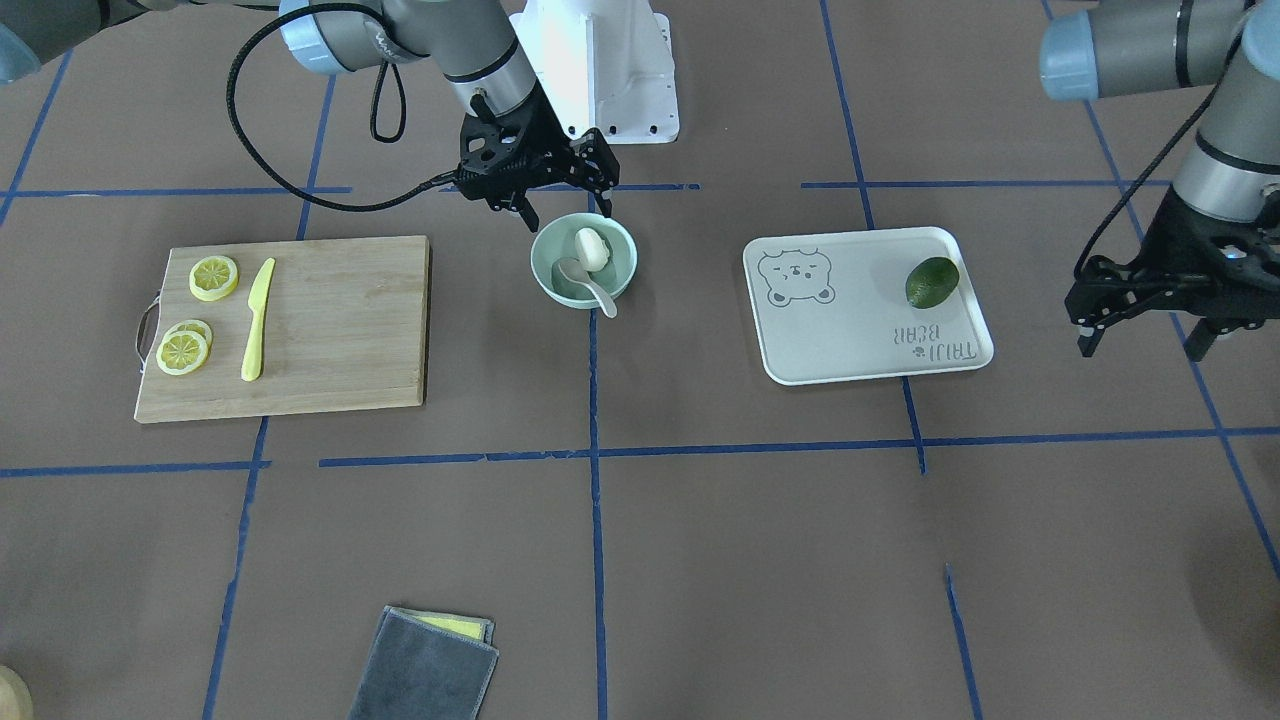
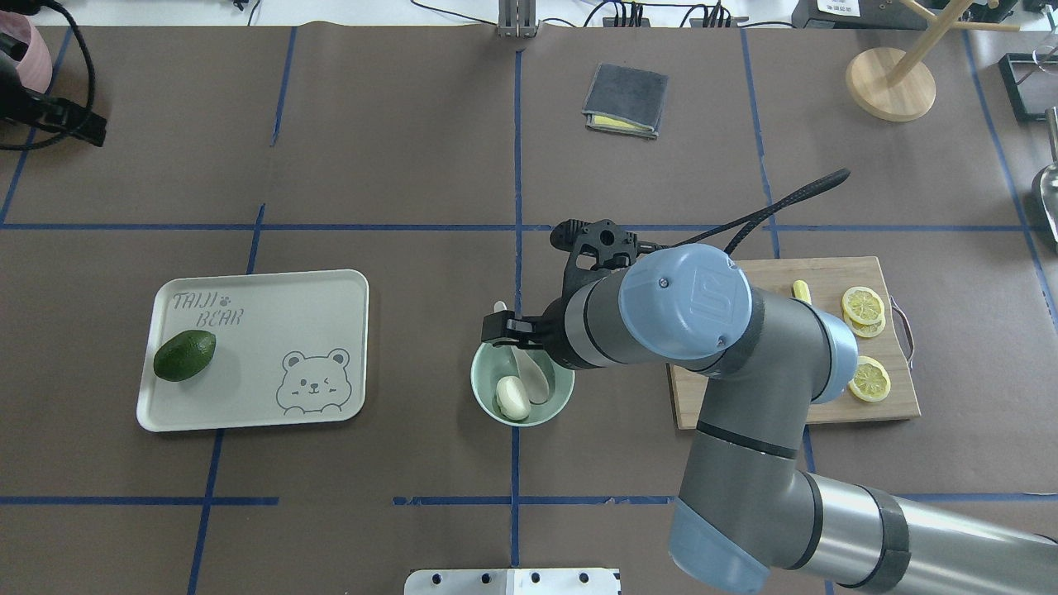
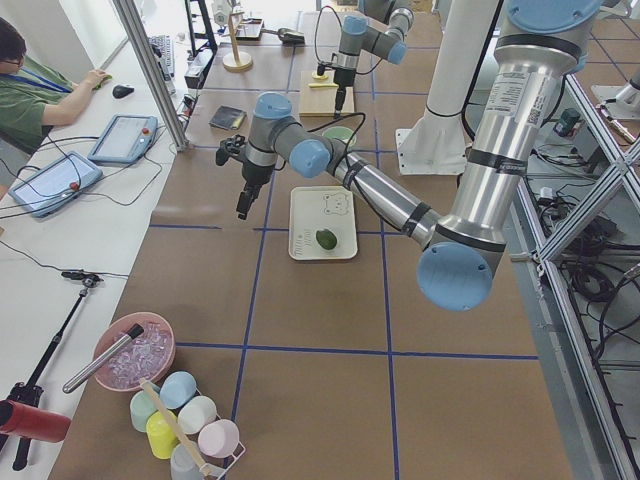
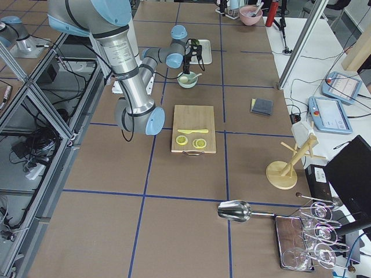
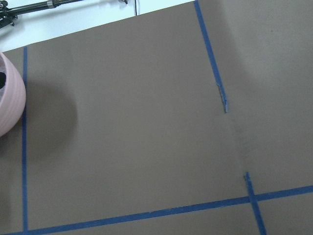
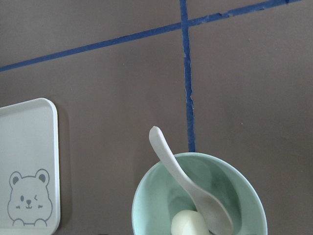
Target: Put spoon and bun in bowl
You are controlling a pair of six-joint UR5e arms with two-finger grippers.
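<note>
Off-white soup spoon (image 1: pixel 587 286) and small white pleated bun (image 1: pixel 592 248) are both found inside the round pale mint-green bowl (image 1: pixel 541 281), so placing is judged done; only lifting clear is called for of the right gripper (image 1: pixel 567 213), spread empty beside the rim, the left gripper (image 1: pixel 1142 350) hanging likewise spread, well apart.

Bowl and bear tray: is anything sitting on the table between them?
No. In the overhead view the table between the bowl and the tray is bare brown cover; the front-facing view agrees.
</note>
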